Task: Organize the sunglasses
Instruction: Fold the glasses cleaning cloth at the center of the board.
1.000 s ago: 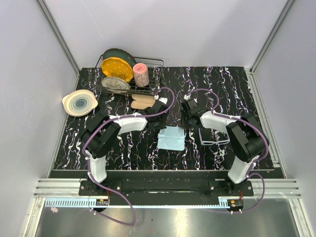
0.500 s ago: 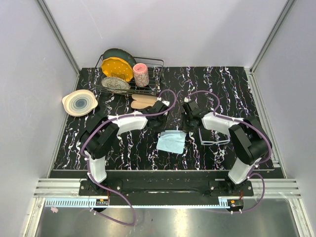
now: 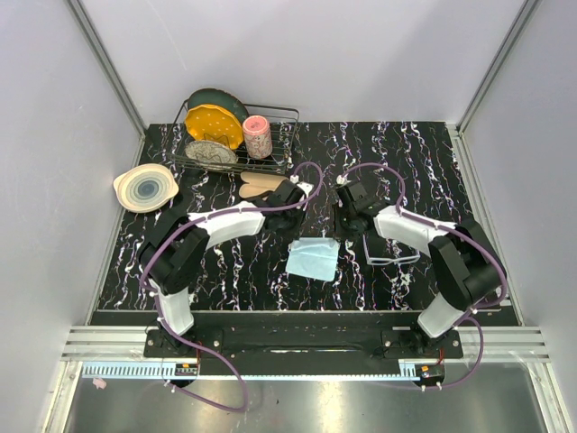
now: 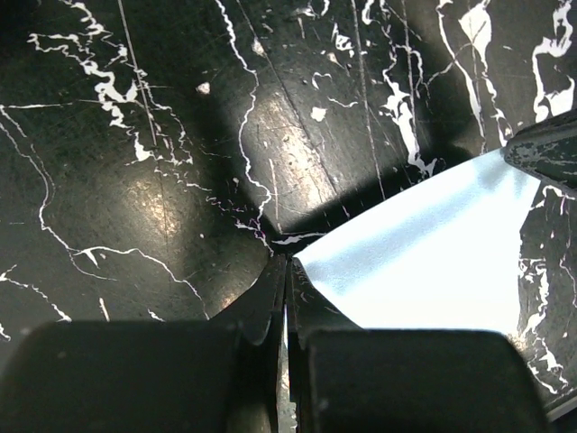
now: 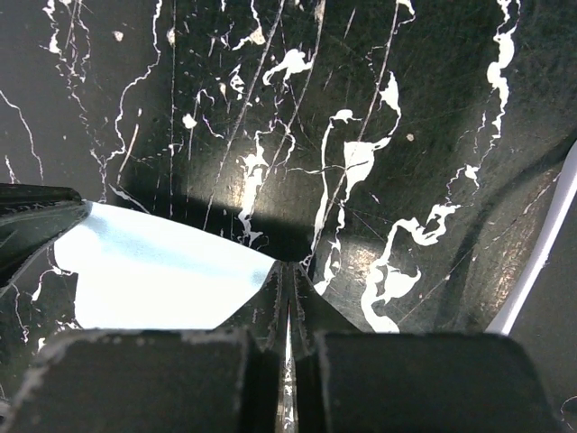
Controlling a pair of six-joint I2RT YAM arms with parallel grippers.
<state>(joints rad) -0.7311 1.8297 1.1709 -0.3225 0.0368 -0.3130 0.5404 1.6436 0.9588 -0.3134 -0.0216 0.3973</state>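
The sunglasses [image 3: 390, 251], thin whitish frame with see-through lenses, lie on the black marbled table to the right of the light-blue cloth [image 3: 313, 260]. A white strip of their frame [image 5: 541, 253] shows at the right edge of the right wrist view. My left gripper [image 3: 297, 236] [image 4: 287, 262] is shut on the far left corner of the cloth [image 4: 433, 262]. My right gripper [image 3: 337, 236] [image 5: 288, 266] is shut on the far right corner of the cloth [image 5: 162, 280]. A shadow lies under the cloth's far edge, which hangs between the two grippers.
A wire dish rack [image 3: 287, 115] with plates and a pink cup [image 3: 258, 137] stands at the back left. A pale bowl [image 3: 144, 188] sits at the left edge. A tan oblong object [image 3: 260, 186] lies just beyond my left wrist.
Both wrists have risen a little while staying shut on the cloth's corners. The cloth's far edge has changed shape slightly. The sunglasses have not moved.
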